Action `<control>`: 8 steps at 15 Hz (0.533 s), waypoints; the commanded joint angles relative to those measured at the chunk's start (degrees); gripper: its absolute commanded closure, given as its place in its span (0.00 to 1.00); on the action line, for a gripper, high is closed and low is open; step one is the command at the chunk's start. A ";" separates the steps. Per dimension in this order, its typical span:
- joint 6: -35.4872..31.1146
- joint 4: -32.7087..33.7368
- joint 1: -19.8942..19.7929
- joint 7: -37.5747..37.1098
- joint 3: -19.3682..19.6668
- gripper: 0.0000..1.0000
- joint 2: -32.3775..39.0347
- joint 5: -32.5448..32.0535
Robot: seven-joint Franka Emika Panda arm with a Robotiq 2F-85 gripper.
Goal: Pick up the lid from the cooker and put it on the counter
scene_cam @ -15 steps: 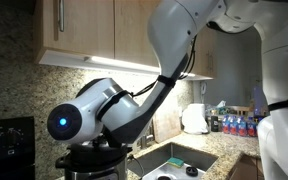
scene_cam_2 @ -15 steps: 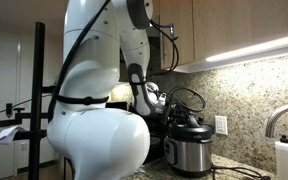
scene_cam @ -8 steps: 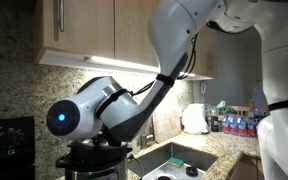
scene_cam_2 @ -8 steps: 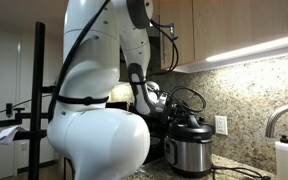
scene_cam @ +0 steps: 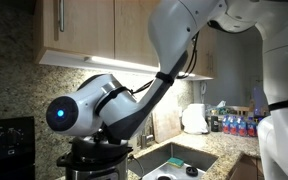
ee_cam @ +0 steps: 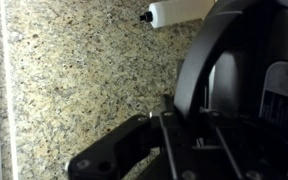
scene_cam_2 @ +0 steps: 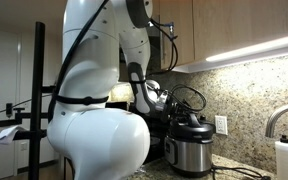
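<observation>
1. Wrist view: the gripper (ee_cam: pixel 184 125) is seen as black linkage low in the frame, its jaws drawn nearly together. The lid (ee_cam: pixel 246 60) fills 1 to 4 o'clock of it, hard against the fingers. A hold on the raised handle is judged likely, though the contact itself is lost, black on black. Speckled granite is spread from 8 to 11 o'clock, with a white bottle (ee_cam: pixel 179 12) at 12; whether that granite is wall or worktop cannot be told.
2. Exterior view: the cooker (scene_cam_2: pixel 190 155) is seen upright, with the dark lid at its 12 o'clock. Whether the lid is seated or just clear of the rim cannot be told. The arm is brought in from 10 o'clock.
3. Exterior view: the gripper is hidden behind the wrist housing (scene_cam: pixel 64 117), and the lid is noted directly beneath, at 6 o'clock. The sink (scene_cam: pixel 179 160) lies at 3 o'clock, with the counter (scene_cam: pixel 224 155) beyond it. The lid being round, no long axis need be minded. The move is judged to turn on a lift toward 12, then a carry toward 3.
</observation>
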State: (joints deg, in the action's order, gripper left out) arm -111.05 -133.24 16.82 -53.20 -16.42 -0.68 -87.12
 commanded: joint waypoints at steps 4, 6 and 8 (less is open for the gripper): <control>0.22 -0.14 0.00 0.21 -0.18 0.85 0.04 0.14; -0.09 0.14 -0.07 0.19 -0.17 0.94 -0.10 -0.52; 0.42 1.31 -0.32 1.15 -0.02 0.94 -0.78 -1.45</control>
State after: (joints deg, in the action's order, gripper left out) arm -111.67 -133.18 16.92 -53.10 -16.83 0.03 -87.31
